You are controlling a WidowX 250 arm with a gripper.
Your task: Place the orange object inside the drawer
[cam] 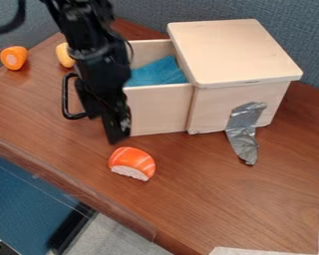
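Sushi (pixel 133 160), orange, lies on table (pixel 222 204), near gripper (pixel 116 137), toward view's bottom edge & slightly right; long axis slants down-right. Grip state: open, empty. Rec.: I align across axis, then lift to open drawer (pixel 157 110).

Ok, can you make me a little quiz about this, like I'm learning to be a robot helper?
1. True or false: the orange sushi toy is outside the drawer.
2. What lies in the drawer? A) a spoon B) a blue cloth C) a cup
3. Fill in the blank: the tape stuck on the wooden box is ____ in colour.

Key: 1. True; 2. B; 3. silver
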